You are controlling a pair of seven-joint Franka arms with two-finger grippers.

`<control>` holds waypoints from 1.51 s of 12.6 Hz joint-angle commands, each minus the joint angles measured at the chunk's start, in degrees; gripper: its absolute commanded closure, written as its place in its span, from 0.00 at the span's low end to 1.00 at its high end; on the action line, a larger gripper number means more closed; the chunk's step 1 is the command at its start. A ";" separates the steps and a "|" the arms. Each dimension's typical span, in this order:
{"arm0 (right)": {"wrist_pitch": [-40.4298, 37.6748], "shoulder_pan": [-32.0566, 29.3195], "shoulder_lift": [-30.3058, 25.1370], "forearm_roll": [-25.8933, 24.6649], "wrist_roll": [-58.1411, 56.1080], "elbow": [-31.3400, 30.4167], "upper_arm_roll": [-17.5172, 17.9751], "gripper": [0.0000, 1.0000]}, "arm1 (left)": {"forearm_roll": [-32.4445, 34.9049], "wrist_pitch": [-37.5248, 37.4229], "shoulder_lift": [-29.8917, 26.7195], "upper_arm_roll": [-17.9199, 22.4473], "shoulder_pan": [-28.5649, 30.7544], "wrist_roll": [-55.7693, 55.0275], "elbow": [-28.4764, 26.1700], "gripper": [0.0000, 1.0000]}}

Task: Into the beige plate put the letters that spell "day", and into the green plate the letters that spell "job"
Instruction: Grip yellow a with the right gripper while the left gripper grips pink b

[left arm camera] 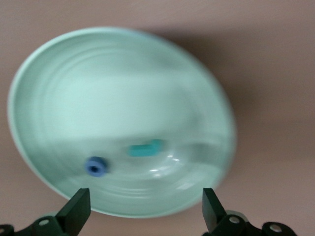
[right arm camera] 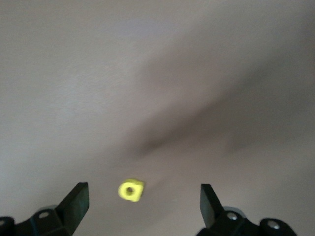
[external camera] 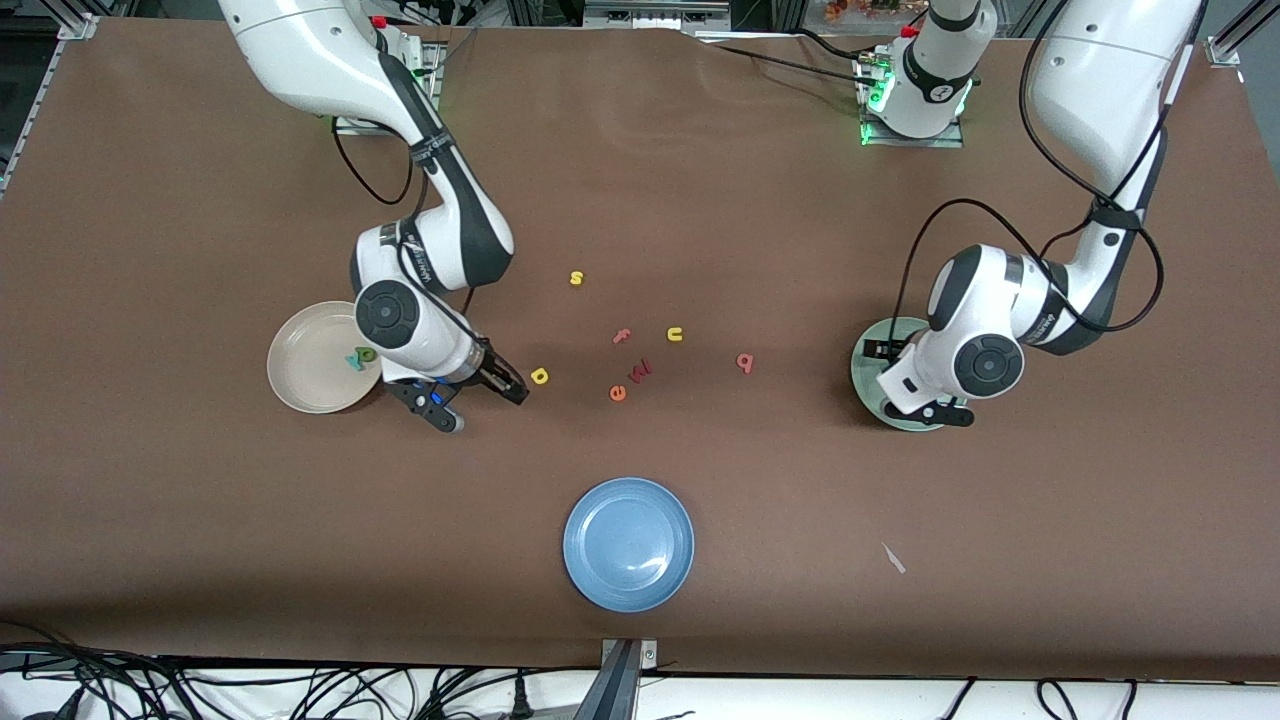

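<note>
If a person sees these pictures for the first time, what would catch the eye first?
Probably the small coloured foam letters scattered mid-table, such as the yellow a on the table just in front of the right gripper, whose jaws are open. Next, the left gripper open over the green plate, where a blue o and teal j lie.

The left arm's wrist is covering much of the green plate [external camera: 866, 352] in the front view, hiding whatever is lying in it there. The left wrist view is showing that plate [left arm camera: 44, 73] blurred, with a blue ring [left arm camera: 95, 166] and a teal piece [left arm camera: 145, 148] whose shape is too smeared to read. The right arm is overlapping the beige plate [external camera: 300, 370]; the green and teal letters [external camera: 360, 356] inside are too small to read. The yellow letter [right arm camera: 131, 189] is appearing blurred in the right wrist view.
</note>
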 commanded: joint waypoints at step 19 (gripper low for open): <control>6.97 3.68 7.09 2.46 5.25 1.42 0.26 0.76 | 5.21 24.42 9.02 -5.75 -13.40 -14.16 -0.05 0.34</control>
